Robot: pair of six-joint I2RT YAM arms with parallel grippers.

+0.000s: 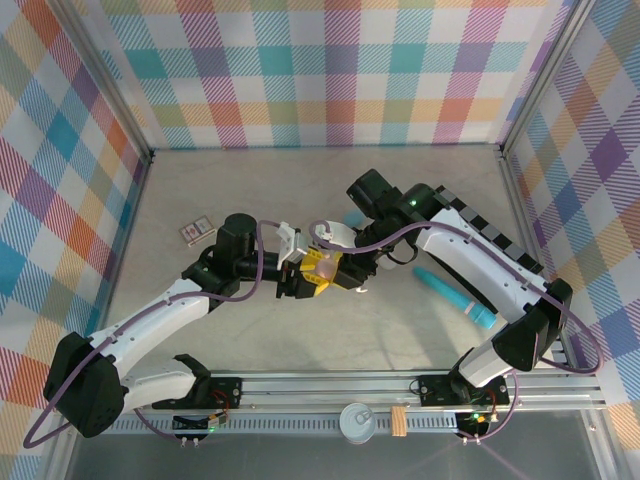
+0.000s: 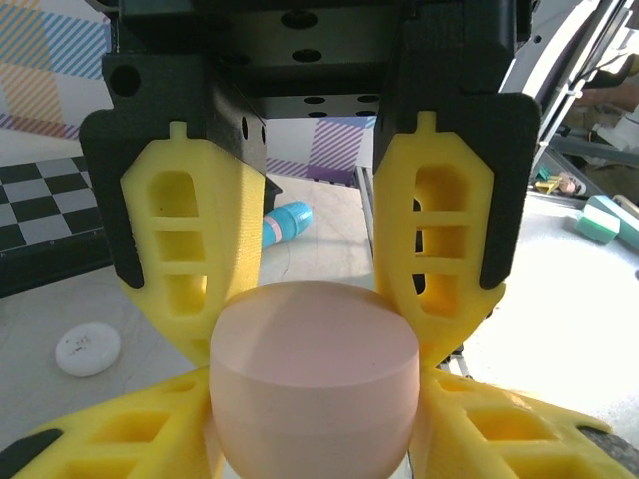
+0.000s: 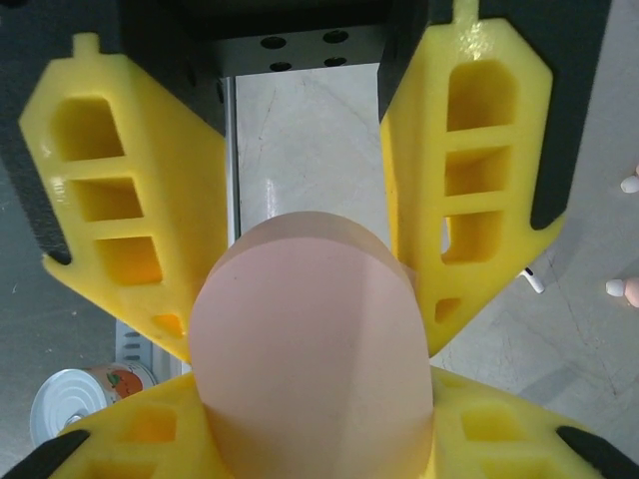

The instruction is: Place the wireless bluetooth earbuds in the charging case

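The left claw is partly closed, and its two yellow fingers are pressed against opposite sides of the pink case, which is held between them. The right claw is set about as narrow and is clamped on the same case from the other end. In the left wrist view its fingers are seen spread below those of the left claw. The case is thus gripped by both claws at once and is held above the desk, near the middle of it. It appears closed, and a faint seam is seen round its body.

The earbuds are seen as tiny white and pink pieces lying on the desk at the right edge of the right wrist view, well apart from the case; their shape cannot be made out further.

A white disc is seen flat on the desk to the left of the left claw's fingers. A teal tube lies on the desk beside the right arm. A small card lies to the left of the left arm. At the near edge, between the two bases, a can and a small tan block are seen just beside each other
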